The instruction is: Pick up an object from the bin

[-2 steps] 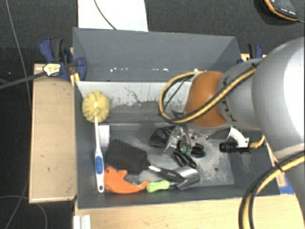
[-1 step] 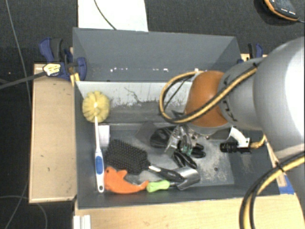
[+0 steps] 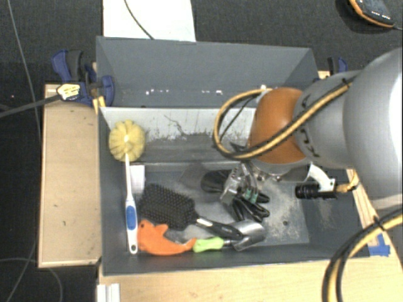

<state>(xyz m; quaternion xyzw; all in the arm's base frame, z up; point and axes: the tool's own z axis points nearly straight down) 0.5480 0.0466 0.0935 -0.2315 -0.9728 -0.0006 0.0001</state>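
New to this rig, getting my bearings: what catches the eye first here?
The arm's orange cover looms at the right, its claw low over dark things in the middle of the bin. By the left wall lies a yellow-headed brush with a white-and-blue handle; near the front, an orange thing beside a green handle.

Bin matt grey metal; dish brush handle glossy plastic, probably.

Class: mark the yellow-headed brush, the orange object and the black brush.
Yellow-headed brush (image 3: 127, 140): camera view, on its round head.
Orange object (image 3: 157, 240): camera view, on its middle.
Black brush (image 3: 166, 207): camera view, on its bristle pad.
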